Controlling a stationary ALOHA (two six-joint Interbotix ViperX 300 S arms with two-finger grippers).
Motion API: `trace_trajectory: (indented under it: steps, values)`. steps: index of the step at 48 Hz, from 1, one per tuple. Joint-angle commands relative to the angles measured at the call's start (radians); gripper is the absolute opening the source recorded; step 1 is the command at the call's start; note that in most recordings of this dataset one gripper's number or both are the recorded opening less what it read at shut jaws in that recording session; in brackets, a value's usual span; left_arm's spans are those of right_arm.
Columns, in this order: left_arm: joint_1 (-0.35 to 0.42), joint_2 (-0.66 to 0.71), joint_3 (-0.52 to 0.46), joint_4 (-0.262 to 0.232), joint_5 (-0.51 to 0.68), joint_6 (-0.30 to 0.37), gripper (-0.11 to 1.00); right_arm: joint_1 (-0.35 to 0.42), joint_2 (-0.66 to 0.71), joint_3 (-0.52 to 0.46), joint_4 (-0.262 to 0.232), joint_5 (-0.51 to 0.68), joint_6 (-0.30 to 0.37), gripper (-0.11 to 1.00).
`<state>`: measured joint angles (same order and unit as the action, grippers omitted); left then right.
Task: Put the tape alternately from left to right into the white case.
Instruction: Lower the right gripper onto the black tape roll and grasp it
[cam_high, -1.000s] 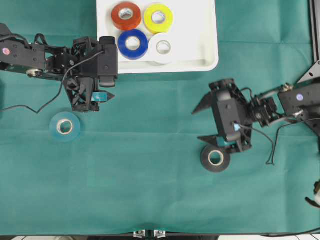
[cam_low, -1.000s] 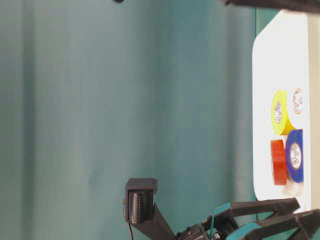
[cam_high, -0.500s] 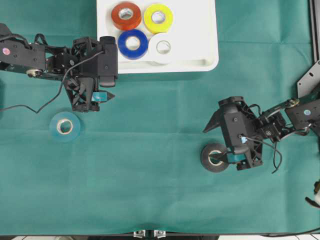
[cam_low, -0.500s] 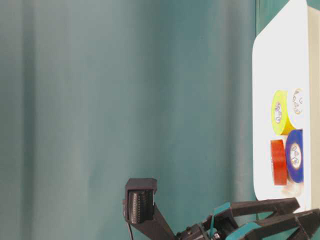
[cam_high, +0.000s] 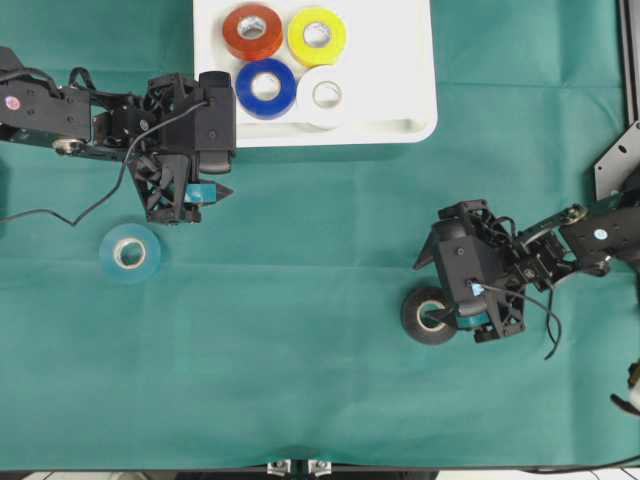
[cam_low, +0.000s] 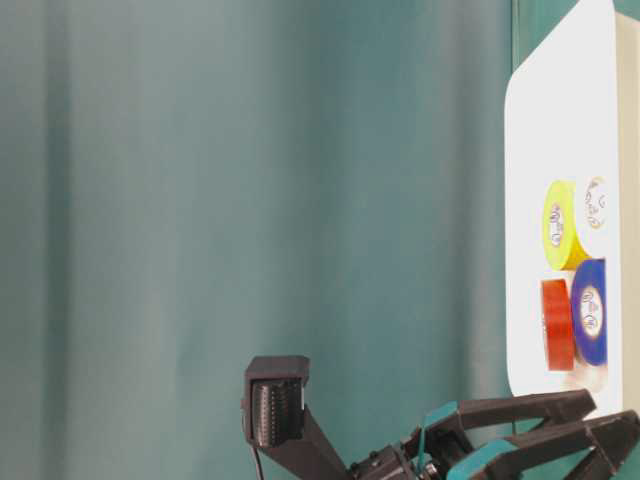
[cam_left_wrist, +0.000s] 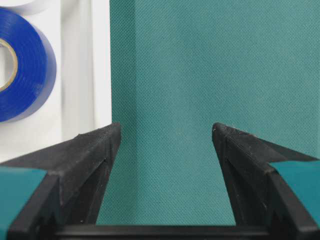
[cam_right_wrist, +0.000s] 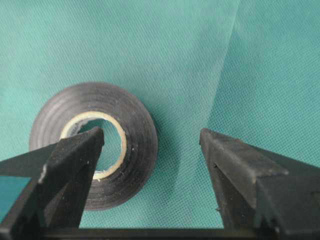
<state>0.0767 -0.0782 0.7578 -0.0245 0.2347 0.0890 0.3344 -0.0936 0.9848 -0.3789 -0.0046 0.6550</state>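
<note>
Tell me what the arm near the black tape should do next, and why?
Probably close the fingers on the black tape. The right gripper is open above it, with one finger over the roll's hole and the other outside its edge. Four rolls already lie in the white case, so black looks next.

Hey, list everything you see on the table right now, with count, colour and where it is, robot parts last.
White case: one, white, top centre.
Tape in the case: four; red-orange, yellow, blue, white.
Teal tape: one, on the cloth, left.
Black tape: one, on the cloth, right.
Cloth: one, green, covering the table.
Left gripper: open, beside the case.
Right gripper: open, one finger over the black roll's core.
</note>
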Motion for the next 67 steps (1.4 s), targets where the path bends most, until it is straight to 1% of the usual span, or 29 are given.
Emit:
trace_trajectory:
  steps: [1, 18, 22, 25, 27, 29, 31, 35, 37, 54, 67]
  values:
    - [-0.003, -0.015, -0.002, -0.003, -0.008, -0.002, 0.94, 0.005, 0.008, -0.011, 0.0, -0.009, 0.002, 0.85]
    - [-0.003, -0.017, -0.002, -0.002, -0.009, -0.002, 0.94, 0.003, 0.048, -0.031, 0.0, -0.008, 0.002, 0.85]
    - [-0.003, -0.017, -0.002, -0.002, -0.009, -0.002, 0.94, 0.003, 0.049, -0.035, 0.0, -0.006, 0.002, 0.84]
    - [-0.003, -0.017, 0.0, -0.002, -0.011, -0.002, 0.94, 0.005, 0.049, -0.038, 0.0, -0.006, 0.002, 0.81]
    - [-0.003, -0.017, 0.0, -0.002, -0.009, -0.002, 0.94, 0.003, 0.048, -0.04, 0.0, -0.006, 0.002, 0.76]
    - [-0.003, -0.017, 0.002, -0.002, -0.011, -0.002, 0.94, 0.003, 0.049, -0.041, 0.0, -0.006, 0.002, 0.68]
    - [-0.003, -0.017, 0.003, -0.002, -0.011, -0.002, 0.94, 0.003, 0.048, -0.044, 0.0, -0.006, 0.002, 0.58]
    - [-0.005, -0.018, 0.003, -0.002, -0.011, -0.002, 0.93, 0.003, 0.043, -0.048, 0.0, -0.005, 0.002, 0.34]
    - [-0.003, -0.018, 0.003, -0.002, -0.009, -0.002, 0.94, 0.003, 0.041, -0.048, 0.0, -0.005, 0.002, 0.25]
    - [-0.003, -0.023, 0.006, -0.002, -0.011, -0.002, 0.94, 0.003, -0.008, -0.049, 0.0, -0.005, 0.002, 0.24]
    - [-0.005, -0.025, 0.006, -0.003, -0.009, -0.002, 0.94, 0.003, -0.089, -0.067, -0.005, 0.037, 0.0, 0.24]
